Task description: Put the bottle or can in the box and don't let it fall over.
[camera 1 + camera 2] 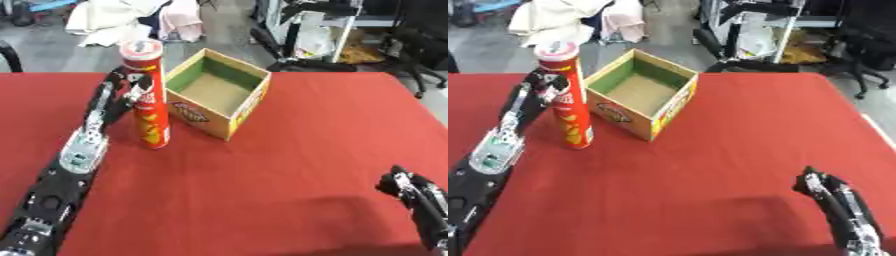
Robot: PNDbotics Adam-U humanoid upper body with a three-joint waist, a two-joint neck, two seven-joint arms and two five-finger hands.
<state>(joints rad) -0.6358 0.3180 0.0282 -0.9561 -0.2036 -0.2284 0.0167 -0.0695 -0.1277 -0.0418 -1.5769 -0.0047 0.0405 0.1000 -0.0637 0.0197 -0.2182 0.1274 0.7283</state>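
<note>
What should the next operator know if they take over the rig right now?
Left hand: at the upper part of the tall red can, fingers curled round it.
Right hand: idle near the lower right corner, holding nothing.
Can: upright on the red table, just left of the cardboard box.
Box: open and empty.
Done: can reached.
Left: lift it, lower it into the box upright, release.

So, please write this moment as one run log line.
left hand: around can | can: upright on table, beside box | box: empty | right hand: idle
</note>
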